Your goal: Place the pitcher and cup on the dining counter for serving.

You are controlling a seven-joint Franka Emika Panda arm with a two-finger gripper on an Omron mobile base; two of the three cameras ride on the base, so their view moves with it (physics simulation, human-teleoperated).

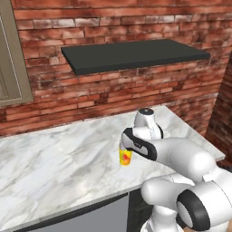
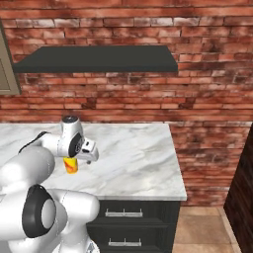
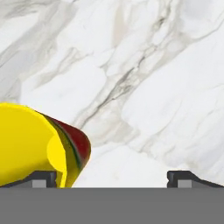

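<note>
Cup position: we see the cup [image 1: 125, 157] standing upright on the marble worktop [image 1: 54, 158] along the brick wall [image 1: 113, 90], near the front edge, below the dark shelf [image 1: 131, 55]
Claw state: our gripper [image 3: 112, 178] has its jaws spread wide and holds nothing; in the hand view both finger tips rise at the bottom with the cup's edge and bare marble between them
Key relation: in the hand view the cup lies off to the left, its yellow body level with and overlapping the left fingertip [image 3: 41, 178], so it is not centred between the jaws
Cup axis: we judge its long axis vertical in the room, with the red mark showing on its side
Hand pose: in both base views the hand hangs directly above the cup, which shows just beneath the wrist
Step in hand: we judge this as lining up for a grasp on the cup, not yet closed
Next move calls for: a sideways shift toward the cup so it sits between the fingers before closing
Risk: we think closing now could clip the rim and tip the cup
</note>
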